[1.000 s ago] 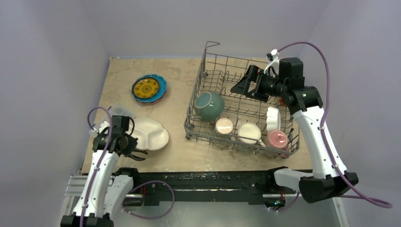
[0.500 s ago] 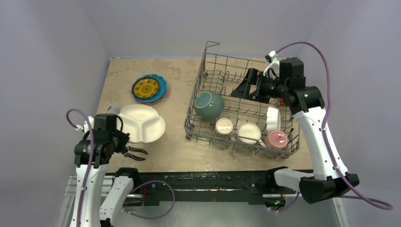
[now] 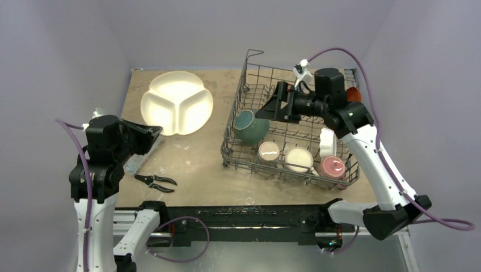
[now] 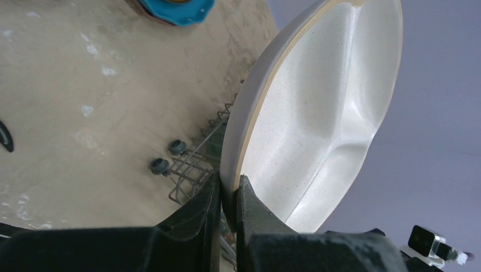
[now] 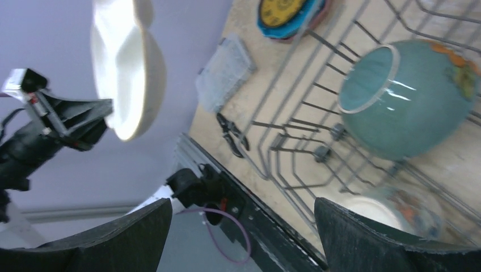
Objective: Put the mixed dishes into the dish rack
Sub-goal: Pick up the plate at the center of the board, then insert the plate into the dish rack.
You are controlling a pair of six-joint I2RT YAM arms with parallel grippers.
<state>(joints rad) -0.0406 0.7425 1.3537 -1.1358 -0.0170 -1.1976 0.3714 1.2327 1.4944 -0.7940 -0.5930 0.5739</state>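
Top external view: the left gripper (image 3: 152, 135) is pinched almost shut on the near rim of the white divided plate (image 3: 177, 102). The plate is in the air, tilted so that its 3 compartments face the camera. It stands beyond the fingers, toward the far left of the table (image 3: 210, 175), well left of the dish rack (image 3: 245, 90) and not touching it.

Left wrist view: both fingertips (image 4: 245, 195) clamp the plate's edge, 1 on its underside and 1 on its hollowed face. The plate rises on edge above them.

The right gripper (image 3: 266, 109) hovers over the far left part of the rack, pointing left, with its jaws spread wide and nothing between them. Below it the teal bowl (image 3: 250, 126) lies on its side in the rack's left end. Along the near side stand 2 cream mugs (image 3: 269, 151) and a pink mug (image 3: 332, 166), with a small white bowl (image 3: 327, 141) on edge just behind the pink one.

A stack of coloured plates (image 5: 289, 14) sits on the table beyond the rack's left end. The black-handled pliers (image 3: 156, 181) and a clear plastic box (image 5: 226, 72) lie near the left arm.
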